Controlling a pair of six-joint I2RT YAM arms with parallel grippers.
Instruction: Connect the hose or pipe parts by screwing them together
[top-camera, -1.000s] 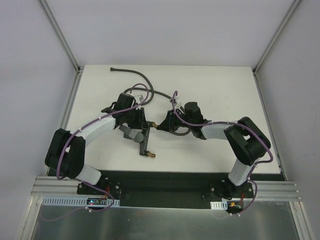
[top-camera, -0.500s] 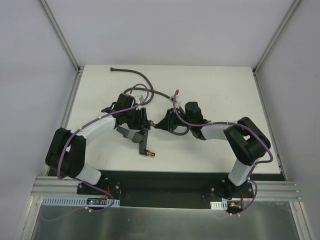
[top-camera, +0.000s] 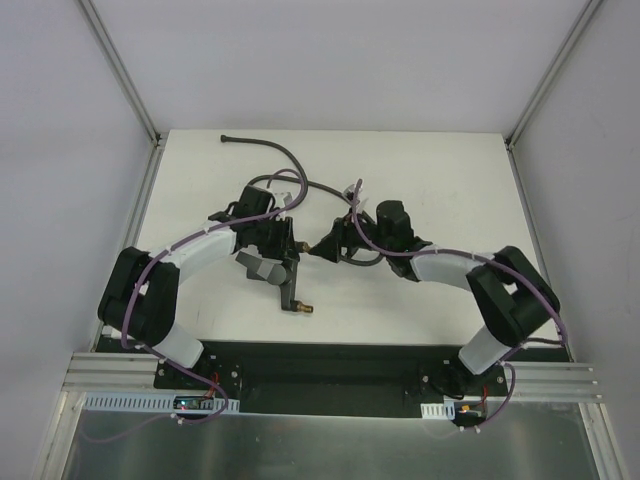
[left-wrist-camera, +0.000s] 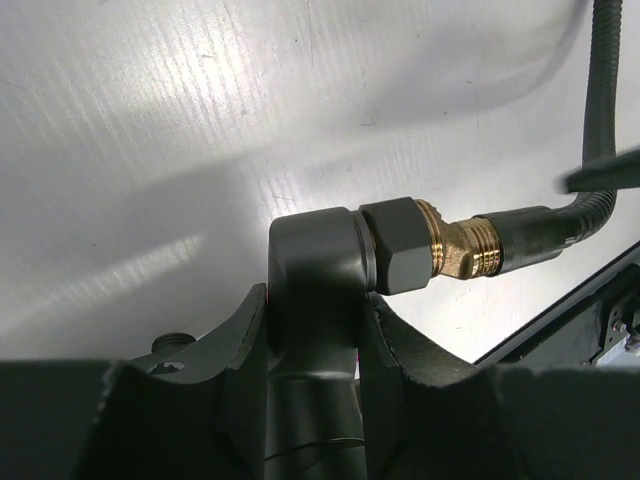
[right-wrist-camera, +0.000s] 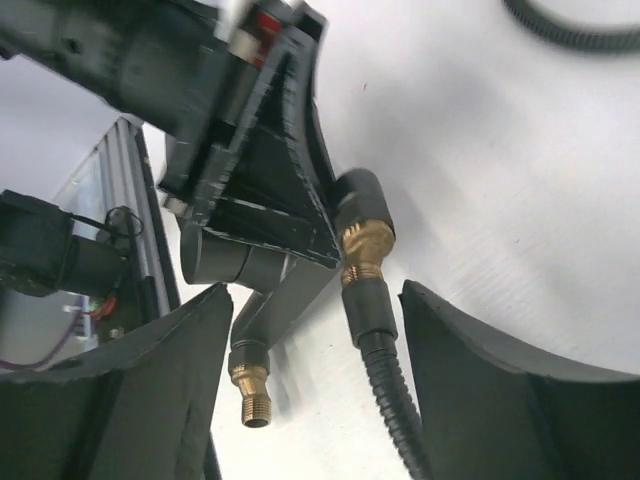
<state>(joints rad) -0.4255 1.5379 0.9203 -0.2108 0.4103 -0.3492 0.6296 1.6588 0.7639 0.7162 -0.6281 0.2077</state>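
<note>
Count: two arms, two claws, one forked fitting (top-camera: 287, 283) and one hose (top-camera: 270, 145), all over one white table (top-camera: 450, 180).
Free brass end (top-camera: 303, 308): the nearest part, low centre of the top view, with nothing screwed onto it.
Left arm (top-camera: 190, 255): comes up from the lower-left base, elbow bent, forearm reaching toward frame centre.
Left gripper (left-wrist-camera: 313, 310): clenched on the fitting's dark body, with a finger (left-wrist-camera: 245, 350) pressed against each side.
Joint: the black collar (left-wrist-camera: 455, 250) at the hose tip meets the fitting's other branch, right of centre in the left wrist view. How far it is threaded cannot be made out.
Right arm (top-camera: 500, 290): comes from the lower-right base, elbow folded, forearm pointing left toward centre.
Right gripper (right-wrist-camera: 315, 290): released, fingers spread wide on either side of the hose and clear of it.
Hose far tip: upper left of the table in the top view, well apart from both claws.
Hidden: the hose's middle stretch is lost behind the claws and the purple cables (top-camera: 350, 190).
</note>
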